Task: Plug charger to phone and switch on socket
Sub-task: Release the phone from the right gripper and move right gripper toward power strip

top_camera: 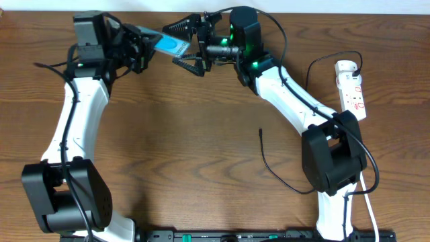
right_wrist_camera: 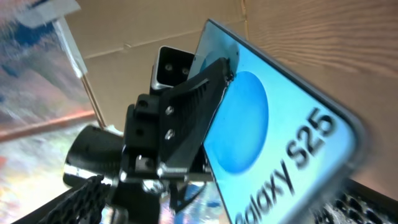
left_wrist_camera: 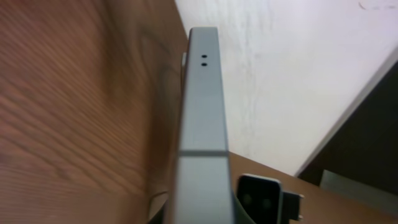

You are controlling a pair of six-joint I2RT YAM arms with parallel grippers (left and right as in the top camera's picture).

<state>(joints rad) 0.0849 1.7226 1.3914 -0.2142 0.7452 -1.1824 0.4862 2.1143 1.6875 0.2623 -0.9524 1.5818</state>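
Note:
The phone (top_camera: 168,44), teal screen up, is held off the table at the back, between the two arms. My left gripper (top_camera: 143,48) is shut on its left end. In the left wrist view I see only the phone's grey edge (left_wrist_camera: 202,118) running away from the jaws. My right gripper (top_camera: 181,46) is open, its fingers standing on either side of the phone's right end without touching it. The right wrist view shows the "Galaxy S25" screen (right_wrist_camera: 280,137) with the left finger (right_wrist_camera: 186,118) clamped on it. The charger's plug tip (top_camera: 261,132) lies loose on the table. The socket (top_camera: 352,86) lies at the right.
The charger cable (top_camera: 279,178) curves from its tip toward the right arm's base (top_camera: 332,161). A white cord (top_camera: 368,202) runs from the socket along the right side. The table's back edge is just behind both grippers.

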